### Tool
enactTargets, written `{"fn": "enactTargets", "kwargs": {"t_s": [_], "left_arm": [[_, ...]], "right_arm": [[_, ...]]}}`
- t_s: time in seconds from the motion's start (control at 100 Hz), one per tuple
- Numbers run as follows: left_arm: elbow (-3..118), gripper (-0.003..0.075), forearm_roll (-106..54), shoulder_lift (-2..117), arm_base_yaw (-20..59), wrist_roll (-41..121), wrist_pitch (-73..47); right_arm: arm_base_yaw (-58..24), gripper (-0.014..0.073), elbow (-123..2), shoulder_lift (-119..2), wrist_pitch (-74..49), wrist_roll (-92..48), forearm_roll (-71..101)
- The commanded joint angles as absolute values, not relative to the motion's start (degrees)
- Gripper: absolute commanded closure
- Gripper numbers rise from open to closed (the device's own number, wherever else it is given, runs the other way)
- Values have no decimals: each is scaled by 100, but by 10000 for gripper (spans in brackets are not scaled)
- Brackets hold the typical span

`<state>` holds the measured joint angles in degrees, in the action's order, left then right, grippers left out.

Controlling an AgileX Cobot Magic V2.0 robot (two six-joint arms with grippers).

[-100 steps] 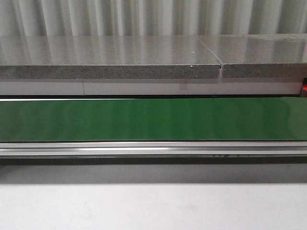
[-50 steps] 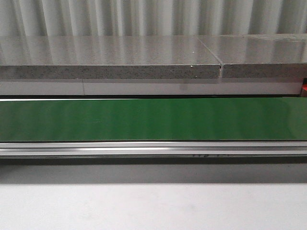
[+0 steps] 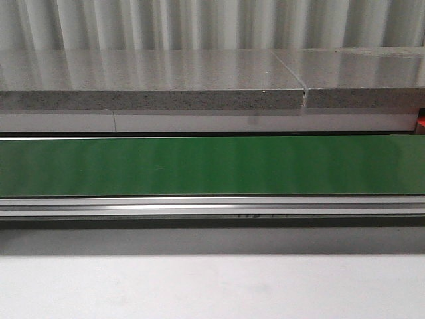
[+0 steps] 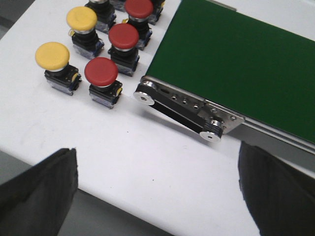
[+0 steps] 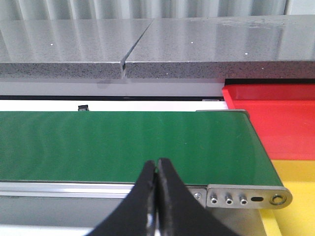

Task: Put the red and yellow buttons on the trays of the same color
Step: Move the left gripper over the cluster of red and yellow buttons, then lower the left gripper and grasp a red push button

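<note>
Buttons sit in a cluster on the white table (image 4: pixel 162 167), ahead of the left gripper (image 4: pixel 157 191) and off to one side of its gap, none of them anywhere near touching it. I count two yellow ones, the nearer yellow button (image 4: pixel 54 55) and the farther yellow button (image 4: pixel 81 18), plus three red: the closest red button (image 4: pixel 101 72), the middle red button (image 4: pixel 123 36) and the far red button (image 4: pixel 139 7), which is cut off at the frame edge. All stand upright on black bases. Might be more behind them, can't really tell since the view crops there.

That left claw is spread wide, its two dark fingers (image 4: pixel 37 189) far apart with bare table between them and nothing held. The roller end of the green conveyor belt (image 4: pixel 231 64) lies just past the gap, on the opposite side from the buttons.

Over on the right, the right gripper (image 5: pixel 156 196) is pinched fully together, tips touching, nothing between them. It hangs right in front of the belt's metal rail. Beyond the belt's end, off to one side of this claw, are the red tray (image 5: pixel 275 123) and, closer in, the yellow tray (image 5: pixel 295 196), butted up against each other.

Front view shows only the belt and a grey stone counter (image 3: pixel 153 80) behind it, no arms visible.
</note>
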<state>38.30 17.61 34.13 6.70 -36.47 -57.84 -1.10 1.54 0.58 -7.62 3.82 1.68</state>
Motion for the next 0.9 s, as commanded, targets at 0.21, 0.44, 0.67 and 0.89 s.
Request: {"fn": "enactTargets", "kwargs": {"t_s": [0.21, 0.44, 0.67, 0.89], "left_arm": [[3972, 99, 1923, 4797, 344, -4168, -4449], [3972, 99, 1793, 5600, -629, -4158, -4053], [3983, 100, 1757, 6255, -1443, -4103, -3644], [3994, 99, 1579, 6837, -1821, -3682, -3239]], "right_arm": [[-110, 661, 163, 148, -268, 372, 112], [-110, 661, 163, 148, -268, 372, 112], [-110, 661, 163, 148, -268, 372, 112], [-110, 661, 163, 148, -268, 372, 112]]}}
